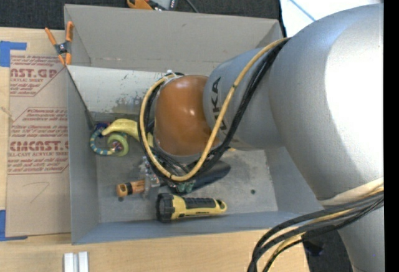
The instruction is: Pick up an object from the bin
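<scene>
Across the right half of the view we see the smooth, rounded silver-grey metal arm [324, 108], which reaches down and leftward into the grey sheet-metal bin [174, 34]. The bin's sloped walls are flat and dull, and its floor is scuffed and speckled. At the arm's wrist sits a glossy orange-brown domed cover [177, 115], ringed by a loop of yellow and black cables [144, 124] that hangs below it. Under that dome, low over the middle of the bin floor, we make out a little of the metal gripper [148, 171]. The cover hides most of it, so we cannot tell whether the claw is open or closed, nor whether it has anything in it. Just beside it toward the near wall lies a stubby yellow-and-black torch-shaped tool [190, 205], on its side, with a ribbed black head at its left end. A dark bluish flat thing [215, 172] pokes out from under the cables to the right. By the left wall rests a curved, soft-looking pale-yellow piece with a multicoloured beaded ring [112, 138] against it. Nearest the gripper, just to its left on the floor, lies a small orange-and-brown cylinder [129, 189].
</scene>
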